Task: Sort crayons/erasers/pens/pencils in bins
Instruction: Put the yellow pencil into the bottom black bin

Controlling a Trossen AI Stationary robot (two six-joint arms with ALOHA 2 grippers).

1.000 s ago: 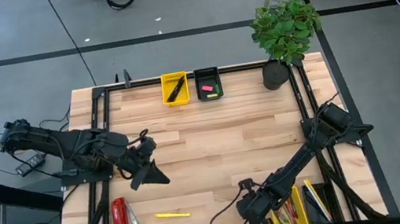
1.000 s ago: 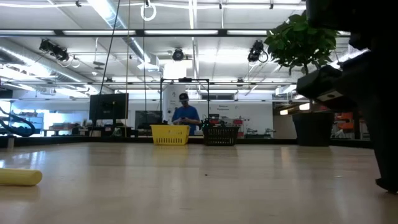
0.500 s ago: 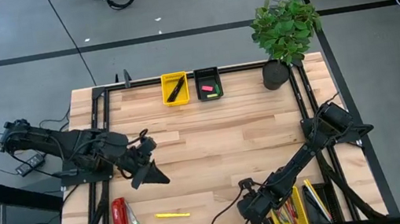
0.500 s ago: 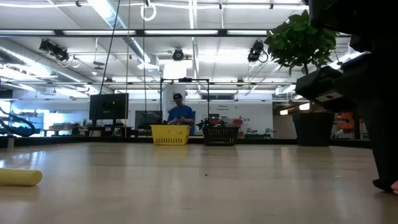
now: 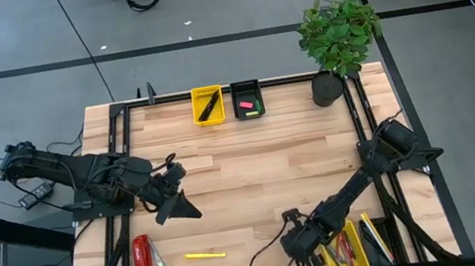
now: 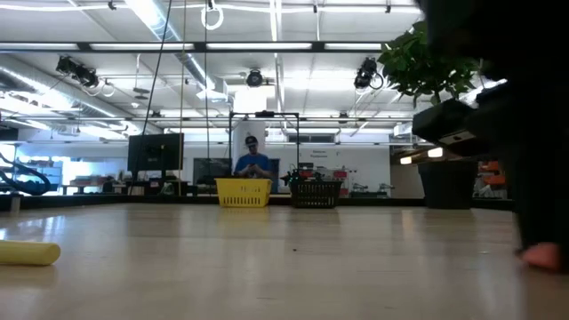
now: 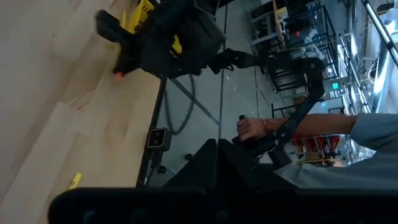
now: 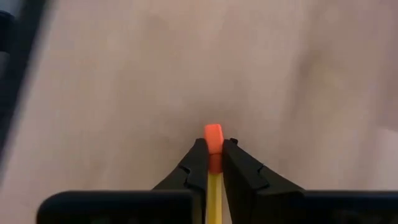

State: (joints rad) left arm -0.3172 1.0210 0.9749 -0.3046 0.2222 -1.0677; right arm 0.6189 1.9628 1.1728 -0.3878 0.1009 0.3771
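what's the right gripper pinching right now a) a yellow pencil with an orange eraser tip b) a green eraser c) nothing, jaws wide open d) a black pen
a: in the right wrist view the right gripper has its two dark fingers closed on a thin yellow pencil with an orange eraser tip, just above the bare wooden table.

Robotics lab: open hall, equipment racks (image 7: pixel 292 37).

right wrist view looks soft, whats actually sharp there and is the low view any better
Right wrist view: the right gripper and the pencil with its orange tip are crisp; the table behind is smeared. Low view: the lit room is sharp, the near yellow object soft, the arm at the right edge a dark silhouette.
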